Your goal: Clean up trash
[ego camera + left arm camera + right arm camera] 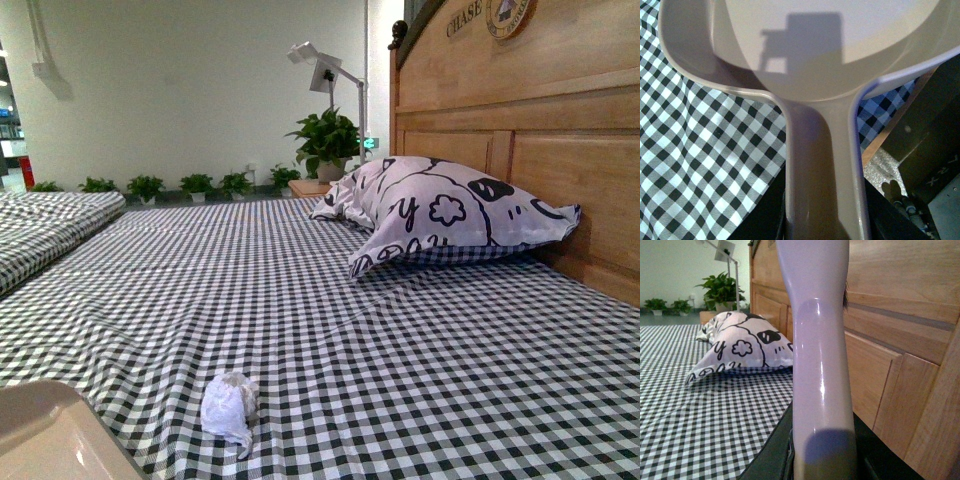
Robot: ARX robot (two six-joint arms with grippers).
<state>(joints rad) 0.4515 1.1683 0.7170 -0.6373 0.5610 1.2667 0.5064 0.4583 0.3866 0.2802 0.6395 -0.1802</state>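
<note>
The crumpled white wad (230,403) lies on the checked sheet (400,330) near the dustpan (40,435), outside both grippers. The left gripper (825,222) is clamped around the dustpan's handle. The right gripper (822,460) is clamped around a pale plastic handle (817,340).

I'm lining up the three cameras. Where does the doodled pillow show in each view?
Front: pillow at right, against the wooden headboard.
Left wrist: not in it; the dustpan fills it.
Right wrist: pillow beside the headboard, behind the pale handle.
Shared landmark: the checked sheet, in all three views.
</note>
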